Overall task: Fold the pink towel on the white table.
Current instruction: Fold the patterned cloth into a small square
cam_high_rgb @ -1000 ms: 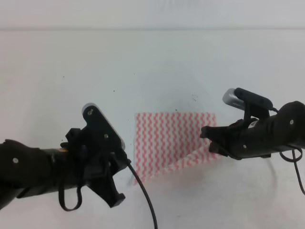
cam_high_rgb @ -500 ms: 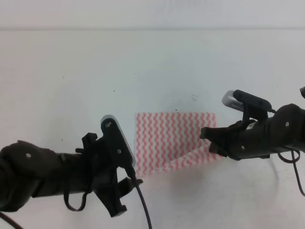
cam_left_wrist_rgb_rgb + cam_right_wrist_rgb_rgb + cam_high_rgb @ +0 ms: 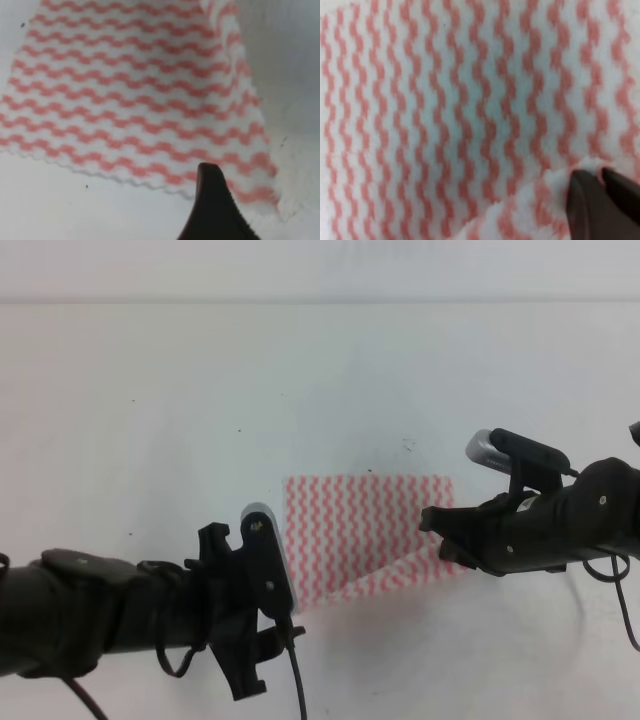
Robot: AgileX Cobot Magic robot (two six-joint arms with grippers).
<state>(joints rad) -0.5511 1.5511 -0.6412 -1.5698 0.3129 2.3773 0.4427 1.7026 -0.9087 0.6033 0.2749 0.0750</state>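
Exterior high view shows you the pink towel (image 3: pixel 365 530) lying near the middle of the white table (image 3: pixel 150 390), its near right corner lifted and turned inward. Your right tool (image 3: pixel 437 530) sits at that edge; the right wrist view shows its two dark fingertips (image 3: pixel 585 197) pressed together with a fold of the cloth (image 3: pixel 445 115) pinched between them. Your left tool (image 3: pixel 275 625) hovers at the towel's near left corner (only one dark finger (image 3: pixel 215 205) shows over the hem (image 3: pixel 125 172)), so you cannot tell how wide it stands.
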